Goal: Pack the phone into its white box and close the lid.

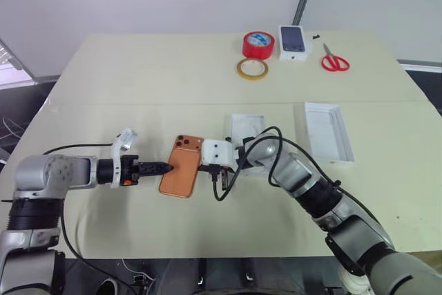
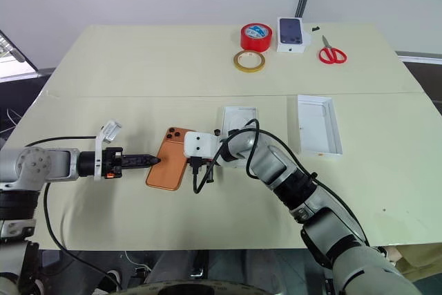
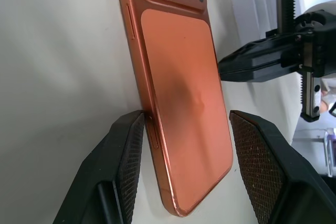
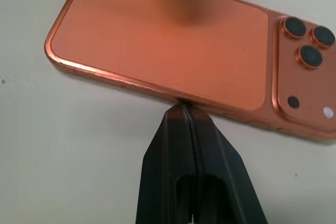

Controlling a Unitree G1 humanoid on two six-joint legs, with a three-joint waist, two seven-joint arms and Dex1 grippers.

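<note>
The copper-orange phone (image 1: pixel 183 166) lies back up near the table's front, its lens cluster at the far end. My left gripper (image 1: pixel 168 168) reaches in from the left and meets the phone's left long edge. In the left wrist view its fingers (image 3: pixel 128 150) stand apart on either side of the phone's near end, one against that edge. My right gripper (image 1: pixel 201 168) is shut, its tips (image 4: pixel 182 109) touching the opposite long edge. The white box (image 1: pixel 246 124) sits just behind my right wrist, partly hidden. The lid (image 1: pixel 329 131) lies open side up to the right.
At the far edge are a red tape roll (image 1: pixel 258 44), a yellowish tape ring (image 1: pixel 252 68), a small white box printed with a dark phone (image 1: pixel 293 41) and red scissors (image 1: pixel 335 60). A black cable (image 1: pixel 224 186) loops off my right wrist beside the phone.
</note>
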